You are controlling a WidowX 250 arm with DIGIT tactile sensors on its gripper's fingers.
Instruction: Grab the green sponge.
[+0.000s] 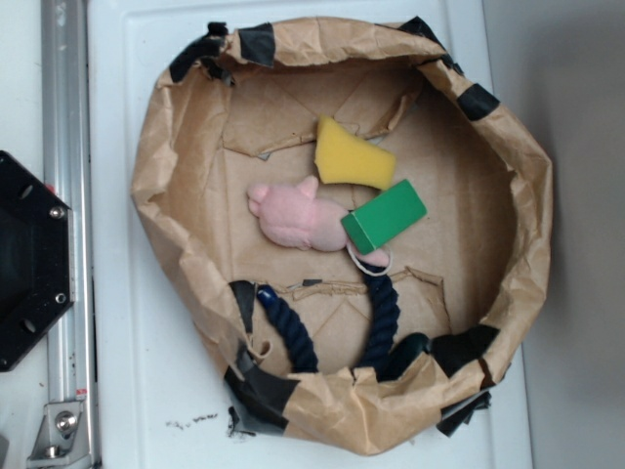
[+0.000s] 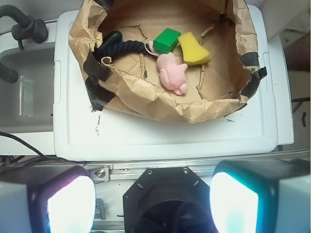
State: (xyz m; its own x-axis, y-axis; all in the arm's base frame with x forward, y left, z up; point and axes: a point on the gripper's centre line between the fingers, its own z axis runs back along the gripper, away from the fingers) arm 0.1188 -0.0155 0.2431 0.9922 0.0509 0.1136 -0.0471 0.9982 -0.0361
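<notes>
The green sponge (image 1: 385, 216) (image 2: 166, 40) is a bright green block lying inside the brown paper nest (image 1: 161, 195) (image 2: 146, 99). It rests between the yellow wedge sponge (image 1: 352, 154) (image 2: 194, 48) and the pink plush toy (image 1: 293, 215) (image 2: 172, 72), touching both. My gripper (image 2: 152, 203) is open, with nothing between its two pale fingertips. It hangs far back from the nest, above the black robot base (image 2: 170, 199). The gripper does not show in the exterior view.
A dark blue rope (image 1: 381, 318) (image 2: 121, 48) curls along one side of the nest, with a white ring (image 1: 369, 260) beside the green sponge. The nest sits on a white lid (image 1: 127, 391) (image 2: 170, 136). A metal rail (image 1: 68, 195) and the black base (image 1: 29, 259) border it.
</notes>
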